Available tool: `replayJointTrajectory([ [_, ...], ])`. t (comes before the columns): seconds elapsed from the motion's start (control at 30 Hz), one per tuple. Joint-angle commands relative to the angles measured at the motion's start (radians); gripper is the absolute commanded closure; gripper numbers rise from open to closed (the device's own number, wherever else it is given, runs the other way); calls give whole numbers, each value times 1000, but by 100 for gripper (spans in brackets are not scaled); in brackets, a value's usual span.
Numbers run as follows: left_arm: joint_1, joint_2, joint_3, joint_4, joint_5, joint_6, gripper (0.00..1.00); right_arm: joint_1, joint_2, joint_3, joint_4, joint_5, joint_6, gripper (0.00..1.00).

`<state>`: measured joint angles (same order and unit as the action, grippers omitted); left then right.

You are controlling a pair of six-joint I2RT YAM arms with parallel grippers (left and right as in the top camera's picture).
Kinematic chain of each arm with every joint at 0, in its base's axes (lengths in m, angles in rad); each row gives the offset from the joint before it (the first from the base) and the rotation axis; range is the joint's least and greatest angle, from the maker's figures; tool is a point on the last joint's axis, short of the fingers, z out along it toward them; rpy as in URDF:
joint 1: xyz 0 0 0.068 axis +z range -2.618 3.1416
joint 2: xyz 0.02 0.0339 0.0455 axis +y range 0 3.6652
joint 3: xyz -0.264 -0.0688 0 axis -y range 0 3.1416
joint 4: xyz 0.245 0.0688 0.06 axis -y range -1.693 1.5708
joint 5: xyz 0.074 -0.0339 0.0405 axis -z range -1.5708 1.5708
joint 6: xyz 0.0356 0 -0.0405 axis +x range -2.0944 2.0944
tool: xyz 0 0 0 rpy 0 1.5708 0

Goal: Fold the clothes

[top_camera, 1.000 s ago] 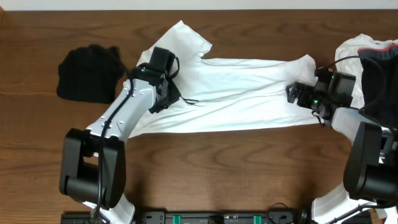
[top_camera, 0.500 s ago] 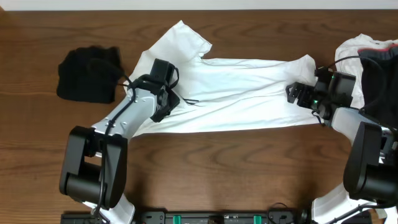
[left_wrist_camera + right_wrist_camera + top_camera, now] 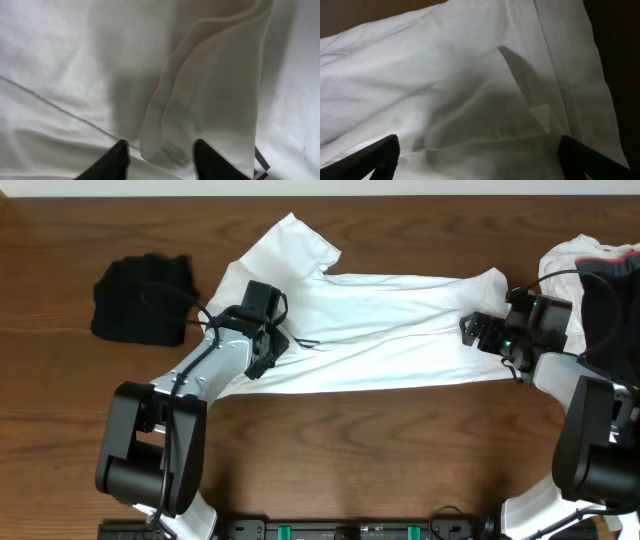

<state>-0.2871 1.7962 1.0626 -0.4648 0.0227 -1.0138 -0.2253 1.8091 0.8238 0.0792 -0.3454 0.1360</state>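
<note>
"So, what lies there, counted?"

"One table (image 3: 400, 450) of brown wood. Two arms reach over it: a left arm (image 3: 190, 375) and a right arm (image 3: 590, 410). One white shirt (image 3: 400, 330) lies flat across the middle, its long way running left to right. One heap (image 3: 600, 270) of white and dark cloth sits at the right edge, and I cannot tell how many pieces are in it. One black garment (image 3: 140, 300) lies bunched near the shirt's left end."

"And the grippers?"

"Two. The right gripper (image 3: 485, 160) is spread wide over the shirt's right end and holds nothing. The left gripper (image 3: 160, 159) is over the shirt's left part. Its two fingers (image 3: 120, 157) stand on either side of one raised fold (image 3: 210, 90). Whether they press it, I cannot tell."
</note>
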Motion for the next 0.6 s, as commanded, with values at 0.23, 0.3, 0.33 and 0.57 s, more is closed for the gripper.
replayJointTrajectory([
  [0.23,0,4,-6,0,-11,-6,60,-3,14,-20,-27,27,5,1],
  [0.3,0,5,-6,0,-11,-6,56,-3,14,-20,-27,27,5,1],
  [0.33,0,5,-6,0,-11,-6,54,-3,14,-20,-27,27,5,1],
  [0.57,-19,5,-7,20,-12,-5,54,-3,14,-20,-27,27,5,1],
])
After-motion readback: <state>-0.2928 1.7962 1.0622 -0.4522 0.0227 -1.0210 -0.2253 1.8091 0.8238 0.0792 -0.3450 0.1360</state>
